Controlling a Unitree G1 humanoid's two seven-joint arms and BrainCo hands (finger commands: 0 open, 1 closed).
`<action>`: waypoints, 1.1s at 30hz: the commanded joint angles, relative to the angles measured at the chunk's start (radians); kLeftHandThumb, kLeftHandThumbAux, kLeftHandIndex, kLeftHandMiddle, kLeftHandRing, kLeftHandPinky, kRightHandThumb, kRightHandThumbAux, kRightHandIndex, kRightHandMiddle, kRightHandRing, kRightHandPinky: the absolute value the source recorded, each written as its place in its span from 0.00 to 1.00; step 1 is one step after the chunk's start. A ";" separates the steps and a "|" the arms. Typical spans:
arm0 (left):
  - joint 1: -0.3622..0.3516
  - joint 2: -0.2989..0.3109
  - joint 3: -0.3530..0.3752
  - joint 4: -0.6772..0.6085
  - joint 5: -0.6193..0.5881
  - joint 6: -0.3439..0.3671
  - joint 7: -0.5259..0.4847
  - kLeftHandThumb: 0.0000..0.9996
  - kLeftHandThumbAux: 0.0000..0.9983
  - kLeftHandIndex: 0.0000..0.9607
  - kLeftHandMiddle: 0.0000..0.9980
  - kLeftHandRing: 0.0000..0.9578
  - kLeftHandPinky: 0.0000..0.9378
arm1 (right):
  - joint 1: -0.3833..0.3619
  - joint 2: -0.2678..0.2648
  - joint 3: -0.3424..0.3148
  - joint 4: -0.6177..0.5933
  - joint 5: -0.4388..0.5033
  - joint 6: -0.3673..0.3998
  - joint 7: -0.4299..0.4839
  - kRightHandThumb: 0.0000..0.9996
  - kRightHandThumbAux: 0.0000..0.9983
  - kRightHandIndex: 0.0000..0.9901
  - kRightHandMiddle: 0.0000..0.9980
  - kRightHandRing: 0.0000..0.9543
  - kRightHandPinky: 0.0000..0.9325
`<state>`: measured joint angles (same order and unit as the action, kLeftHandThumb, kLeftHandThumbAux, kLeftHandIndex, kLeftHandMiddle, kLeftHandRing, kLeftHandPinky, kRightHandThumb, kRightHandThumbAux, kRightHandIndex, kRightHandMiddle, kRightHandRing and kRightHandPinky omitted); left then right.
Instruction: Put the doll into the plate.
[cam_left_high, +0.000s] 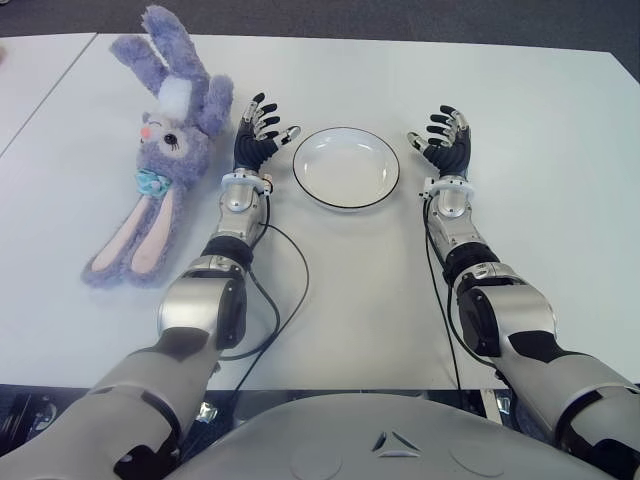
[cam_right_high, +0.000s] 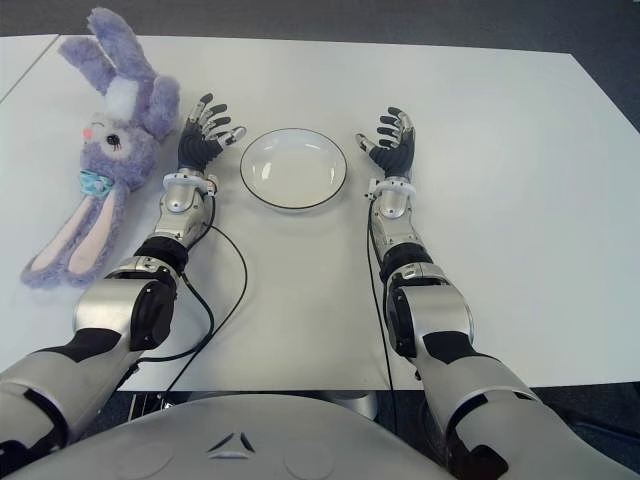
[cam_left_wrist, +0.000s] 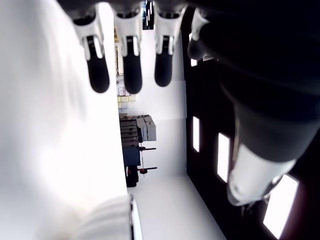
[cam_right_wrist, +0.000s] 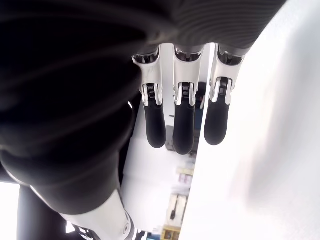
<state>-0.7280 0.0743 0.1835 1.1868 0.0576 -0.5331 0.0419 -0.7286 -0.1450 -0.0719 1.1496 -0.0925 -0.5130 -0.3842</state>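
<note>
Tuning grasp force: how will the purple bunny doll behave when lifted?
The bunny doll looks plush, so probably soft and light. Its long ears, sprawled flat on the table, would likely dangle. The left hand, open beside it, may compress the fuzzy body.

The robot's two arms are built of rounded silver-grey shells joined by black segments at elbow and forearm, tapering to slim metallic wrists with a white ring just behind each hand. The left hand (cam_left_high: 258, 128) and the right hand (cam_left_high: 447, 135) have black ribbed palms and black fingers with silver-white knuckle joints and dark rubbery fingertips (cam_right_wrist: 183, 131). A thin black cable (cam_left_high: 285, 290) loops out from the left forearm, and another black cable runs along the right forearm. A grey chest shell bears a small triangular emblem (cam_left_high: 396, 443).
</note>
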 joint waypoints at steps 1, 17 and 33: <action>0.250 -0.056 -0.001 0.160 0.005 0.141 0.025 0.00 0.78 0.06 0.18 0.22 0.26 | 0.321 0.080 0.026 0.175 -0.038 0.040 -0.004 0.25 0.91 0.19 0.28 0.32 0.36; 0.248 -0.052 -0.028 0.154 0.030 0.118 0.054 0.00 0.77 0.05 0.19 0.22 0.24 | 0.323 0.081 0.030 0.174 -0.039 0.036 -0.013 0.26 0.90 0.19 0.28 0.32 0.34; 0.191 -0.028 -0.066 0.043 0.041 -0.031 0.122 0.00 0.77 0.03 0.15 0.17 0.19 | 0.319 0.082 0.041 0.175 -0.043 0.045 -0.020 0.23 0.91 0.20 0.27 0.30 0.33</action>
<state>-0.7269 0.0752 0.1485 1.1641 0.0621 -0.5440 0.1213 -0.7296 -0.1459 -0.0604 1.1496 -0.0930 -0.5118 -0.3931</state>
